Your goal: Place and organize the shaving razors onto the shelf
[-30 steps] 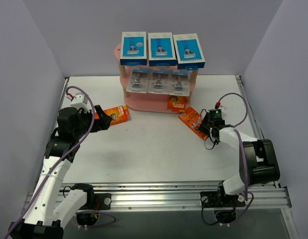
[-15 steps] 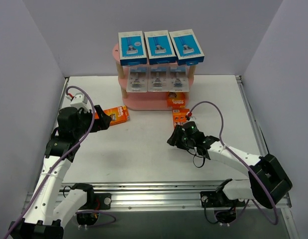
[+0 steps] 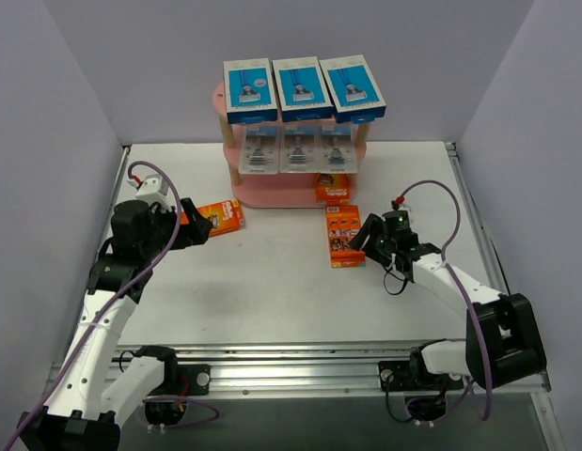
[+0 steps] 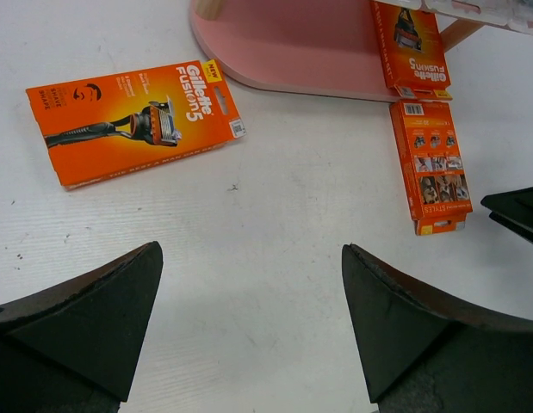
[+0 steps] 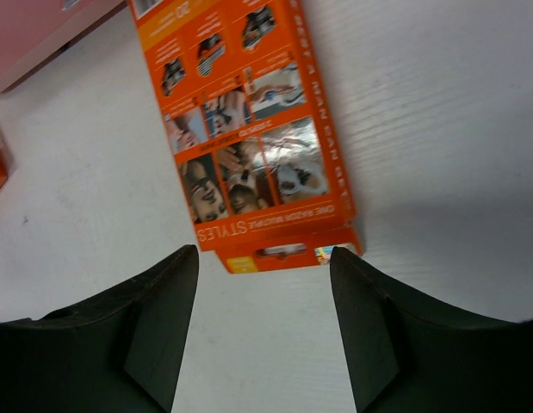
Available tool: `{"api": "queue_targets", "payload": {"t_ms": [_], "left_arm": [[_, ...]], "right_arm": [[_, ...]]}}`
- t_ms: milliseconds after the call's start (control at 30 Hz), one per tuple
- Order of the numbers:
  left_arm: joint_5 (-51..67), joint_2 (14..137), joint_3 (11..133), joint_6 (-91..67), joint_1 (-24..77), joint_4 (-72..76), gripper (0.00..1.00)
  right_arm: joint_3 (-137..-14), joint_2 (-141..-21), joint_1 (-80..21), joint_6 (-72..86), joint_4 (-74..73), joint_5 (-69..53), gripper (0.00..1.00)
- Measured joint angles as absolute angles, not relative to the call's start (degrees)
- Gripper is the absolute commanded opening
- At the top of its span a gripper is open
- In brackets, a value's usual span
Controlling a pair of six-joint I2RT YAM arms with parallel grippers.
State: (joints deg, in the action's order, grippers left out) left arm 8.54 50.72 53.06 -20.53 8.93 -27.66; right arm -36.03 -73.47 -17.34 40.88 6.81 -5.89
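Right gripper (image 5: 264, 251), jaws parted and empty, sits beside a face-down orange razor card (image 3: 343, 236) on the table (image 3: 272, 291) near the pink shelf (image 3: 272, 194); left gripper (image 4: 251, 247) gapes wide near a Gillette Fusion5 card (image 4: 133, 120).

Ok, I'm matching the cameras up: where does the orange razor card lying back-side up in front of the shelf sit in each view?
Top external: orange card, centre-right, in front of the pink shelf.
Left wrist: upper right.
Right wrist: upper middle.
Shared landmark: the pink shelf's bottom board, only a top-left sliver in the right wrist view.
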Motion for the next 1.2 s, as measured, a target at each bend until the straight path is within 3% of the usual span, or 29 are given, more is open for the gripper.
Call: {"api": "queue_targets", "payload": {"t_ms": [333,600,767,1200], "left_arm": [[10.13,51.94,52.71,-20.58,8.95,-27.64,0.94],[10.39,52.01,52.69,-20.58,8.95,-27.64,0.94],[10.63,52.27,52.45,-20.6,8.95,-27.64,0.94],[11.16,52.86,52.4,-20.75,8.95,-27.62,0.94]], "right_arm": [[-31.51,-77.49,-9.32,37.74,13.41,-13.37,0.59],[-22.79,-77.1,-6.83,40.91,24.69,-16.56,0.45],[-19.14,-76.77,-6.66,42.72,31.18,-17.63,0.41],[-18.59,-78.3,-6.68,43.94,34.5,-18.74,0.41]]}}
